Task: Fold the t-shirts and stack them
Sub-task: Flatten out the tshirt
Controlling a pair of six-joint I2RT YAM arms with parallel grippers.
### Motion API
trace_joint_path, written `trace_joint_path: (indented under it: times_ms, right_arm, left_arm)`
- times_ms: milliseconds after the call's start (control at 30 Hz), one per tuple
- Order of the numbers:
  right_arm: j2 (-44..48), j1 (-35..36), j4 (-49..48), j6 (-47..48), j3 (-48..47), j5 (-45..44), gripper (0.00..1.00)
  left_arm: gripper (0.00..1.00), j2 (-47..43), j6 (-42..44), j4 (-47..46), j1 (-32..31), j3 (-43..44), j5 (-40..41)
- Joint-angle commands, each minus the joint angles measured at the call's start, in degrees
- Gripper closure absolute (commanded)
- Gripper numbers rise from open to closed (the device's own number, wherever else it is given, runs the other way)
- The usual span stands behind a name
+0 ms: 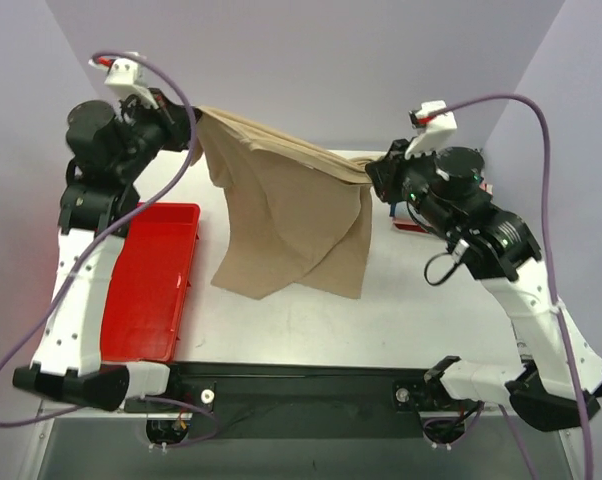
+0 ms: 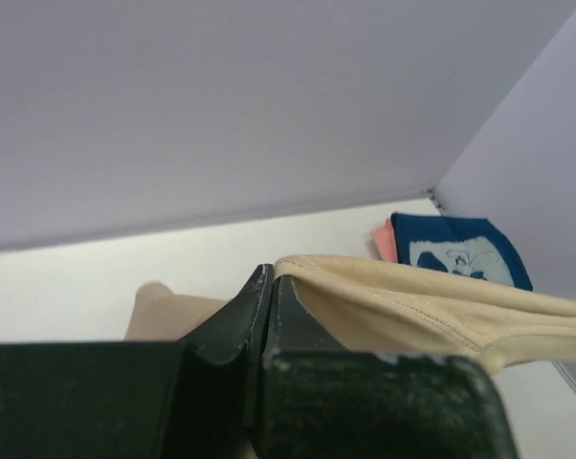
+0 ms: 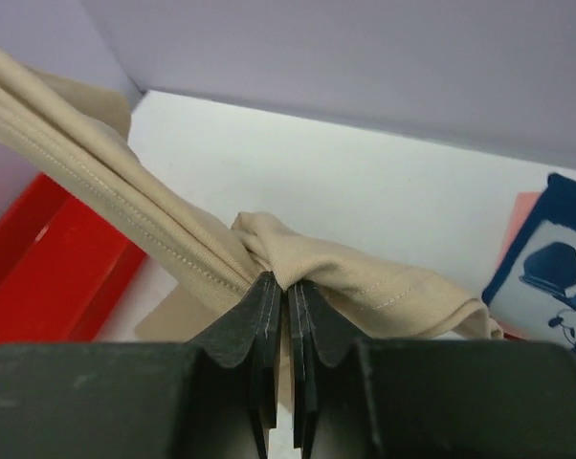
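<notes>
Tan t-shirt [image 1: 291, 215] hangs in the air above the middle of the table, stretched by its upper edge between the two grippers and drooping in loose folds toward the tabletop. Whether its lower hem touches the surface cannot be told from above.

The white table [image 1: 421, 320] is closed in by plain pale lavender walls [image 1: 311, 60] at the back and on both sides.

The left gripper [image 1: 194, 125] is raised at the far left, its arm bent up over the table's left side. In its wrist view the fingers [image 2: 254, 296] are pressed together on a corner of the cloth's edge [image 2: 412, 306]. The right gripper [image 1: 373, 172] reaches in from the far right at a somewhat lower height. Its fingers [image 3: 264, 306] are clamped tight on a bunched fold of the same shirt [image 3: 125, 206], and the seamed edge runs taut from there up to the left.

A navy t-shirt [image 2: 455, 251] with a white cartoon print lies folded at the far right of the table, on top of a pink t-shirt [image 2: 382, 241] whose edge sticks out from under it.

A red tray [image 1: 151, 285] sits flat on the left side of the table under the left arm. The hanging shirt's lower corner is just beside its right rim.
</notes>
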State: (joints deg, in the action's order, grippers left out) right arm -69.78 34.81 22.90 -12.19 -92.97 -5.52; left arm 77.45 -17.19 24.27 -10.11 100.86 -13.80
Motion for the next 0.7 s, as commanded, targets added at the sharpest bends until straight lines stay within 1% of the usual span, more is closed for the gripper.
trace_joint_path:
  times_ms: [0,67,133,167,267,400,467,500,533,600,633,667]
  right_arm:
    - [6.0,2.7,-5.5,1.6,-1.4,0.3,1.00]
    - [7.1,6.2,-5.6,2.7,-3.3,-1.6,1.00]
    - [7.8,8.8,-6.2,3.5,-4.8,-4.2,1.00]
    - [8.4,11.2,-6.5,4.4,-5.3,-4.9,1.00]
    - [8.5,15.9,-7.2,6.0,-7.7,-8.3,1.00]
    - [7.9,18.6,-10.4,7.5,-9.3,-10.0,1.00]
    - [7.6,18.6,-13.0,8.1,-8.2,-11.3,1.00]
    - [7.6,18.7,-16.1,8.8,-6.3,-12.5,1.00]
    - [7.1,18.5,-17.2,9.4,-5.6,-14.0,1.00]
    - [4.8,17.0,-18.9,11.0,-4.2,-16.6,1.00]
    - [3.9,15.7,-19.3,11.7,-3.7,-16.9,1.00]
    - [1.5,13.6,-19.2,11.7,-3.1,-16.5,1.00]
  left_arm:
    - [1.00,-9.1,2.6,-13.8,0.2,-1.9,4.9]
    - [1.00,-12.6,3.1,-17.5,0.2,-2.9,6.6]
    - [1.00,-15.2,3.8,-19.3,0.2,-3.3,7.6]
    - [1.00,-15.9,4.1,-20.0,0.2,-3.1,8.0]
    - [1.00,-17.3,5.1,-20.2,0.3,-1.6,8.7]
    - [1.00,-17.1,5.0,-21.1,0.2,-0.3,7.7]
    - [1.00,-15.2,4.0,-22.9,0.2,-0.5,6.2]
    - [1.00,-14.0,3.5,-23.4,0.2,-0.7,5.5]
    - [1.00,-11.0,2.8,-26.5,0.2,-0.8,4.8]
    - [1.00,-6.5,2.3,-28.6,0.0,-0.2,2.6]
    - [1.00,-0.8,2.2,-29.5,-0.2,0.5,2.0]
    - [1.00,2.5,2.2,-31.2,-0.3,2.9,1.9]
